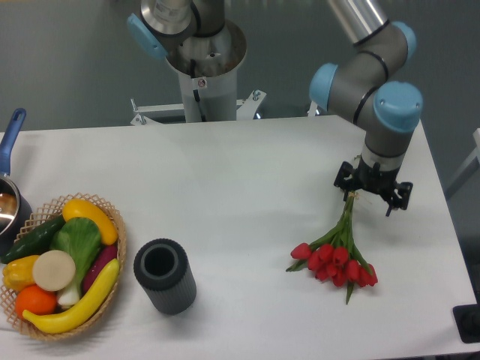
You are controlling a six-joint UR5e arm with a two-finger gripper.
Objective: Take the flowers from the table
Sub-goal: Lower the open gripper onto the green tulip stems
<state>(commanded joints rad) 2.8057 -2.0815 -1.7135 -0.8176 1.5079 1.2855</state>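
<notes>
Silver tubular arm (pixel 360 22), pale blue joint caps, small black claw (pixel 373 193)

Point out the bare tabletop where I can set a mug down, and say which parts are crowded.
The broad white table is bare in its middle, between the dark ribbed cylinder and the bunch of red tulips, and along the far edge. The left end is crowded by the wicker basket of vegetables and the blue-handled pot. The gripper stands at the tulip stems on the right.

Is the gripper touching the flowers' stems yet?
Cannot tell. In the fixed camera view the gripper sits right over the stem ends of the flowers, hiding any contact or gap.
</notes>
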